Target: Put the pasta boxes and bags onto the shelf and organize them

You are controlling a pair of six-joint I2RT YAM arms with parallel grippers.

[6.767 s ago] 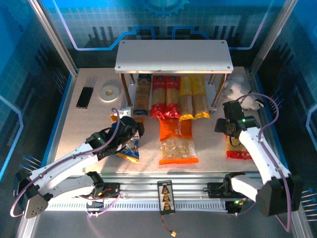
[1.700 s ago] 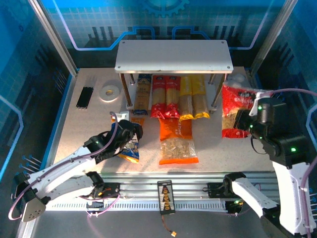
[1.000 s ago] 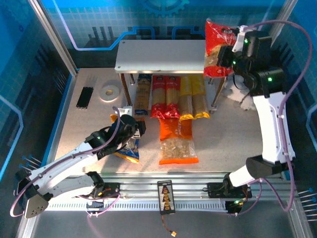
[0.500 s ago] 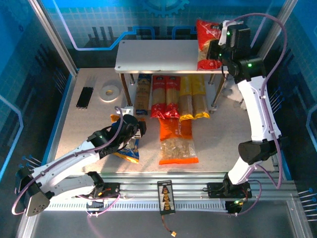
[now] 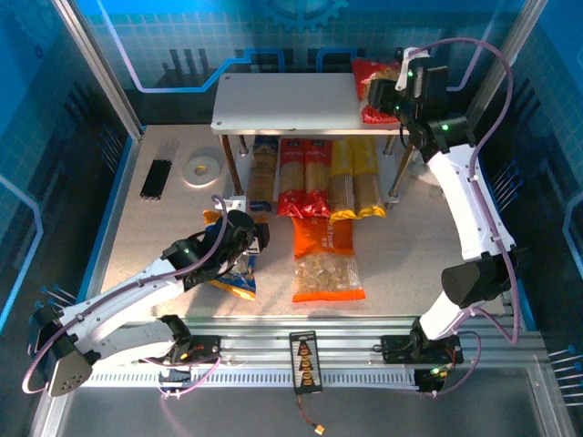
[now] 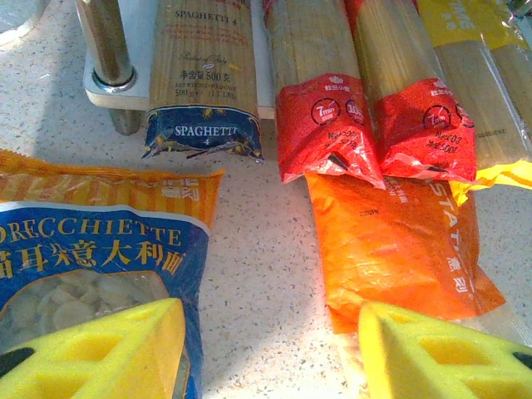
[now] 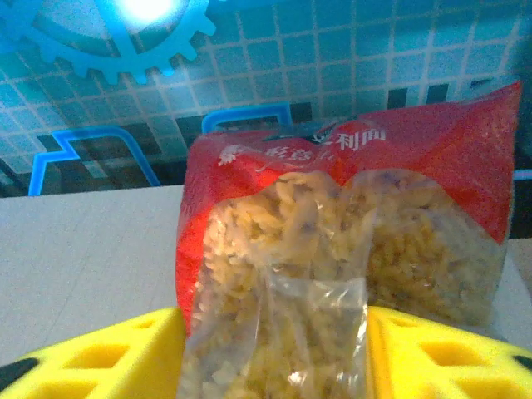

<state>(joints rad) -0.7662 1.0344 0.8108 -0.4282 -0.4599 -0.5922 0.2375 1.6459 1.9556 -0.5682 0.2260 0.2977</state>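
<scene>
Right fingers [image 7: 91,353]: spread, red bag [image 7: 332,249] loose between them — best backed straight off the shelf [image 5: 291,100].
Left fingers [image 6: 91,349]: apart, empty.

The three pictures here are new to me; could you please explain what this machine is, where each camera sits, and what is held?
It is a robot with two arms bolted at the near edge of a table, each ending in a two-finger gripper. The top external picture looks down from above and behind them; each wrist picture comes from a camera on one arm, its yellow fingers at the bottom. A two-tier shelf stands there; five spaghetti packs lie on its lower board, an orange bag in front. The left gripper hovers open over a blue-orange bag. The right gripper is at the top board, fingers either side of a red bag on it; whether they pinch it I cannot tell.
</scene>
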